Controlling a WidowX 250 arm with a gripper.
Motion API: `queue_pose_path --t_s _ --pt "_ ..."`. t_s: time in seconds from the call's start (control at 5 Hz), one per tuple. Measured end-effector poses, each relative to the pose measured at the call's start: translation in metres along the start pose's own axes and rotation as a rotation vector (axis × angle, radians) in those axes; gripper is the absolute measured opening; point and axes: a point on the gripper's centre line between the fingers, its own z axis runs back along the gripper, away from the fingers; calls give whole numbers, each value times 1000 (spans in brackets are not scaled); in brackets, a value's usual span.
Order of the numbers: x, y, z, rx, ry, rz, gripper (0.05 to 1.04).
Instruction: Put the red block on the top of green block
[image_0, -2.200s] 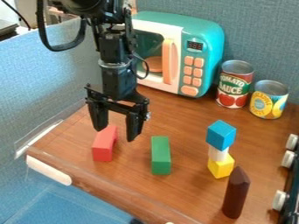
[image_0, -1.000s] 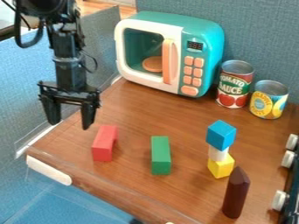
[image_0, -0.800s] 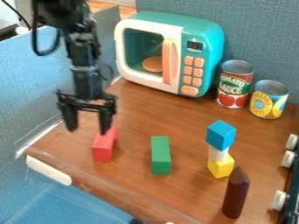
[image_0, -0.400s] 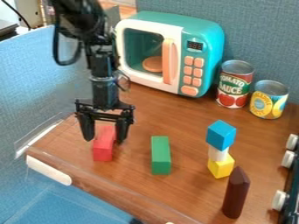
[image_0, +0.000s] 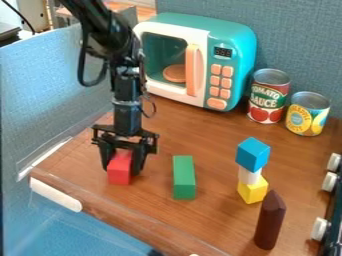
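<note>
We've just lowered the tool (image_0: 123, 169) around the red block (image_0: 119, 174), opening narrowed to roughly block-wide, can't tell if gripped; green block (image_0: 184, 178) next, I guess.

Left of the green block (image_0: 184, 177) is the red block (image_0: 120, 169); to the green one's right, the stack (image_0: 250, 175) is coloured blue, white and yellow. Beneath it, the table (image_0: 194, 132) is wood-grained brown.
</note>
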Motion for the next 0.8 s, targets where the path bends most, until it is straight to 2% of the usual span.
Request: queue_pose_path --t_s 0.2,0.4,0.6,0.8 --pt "0 -1 0 -4 0 6 615" --pt "-6 -4 3 -19 -12 7 615" --pt "-20 -5 32 -16 -102 39 615" --pt "-39 -14 56 -24 -168 41 614"
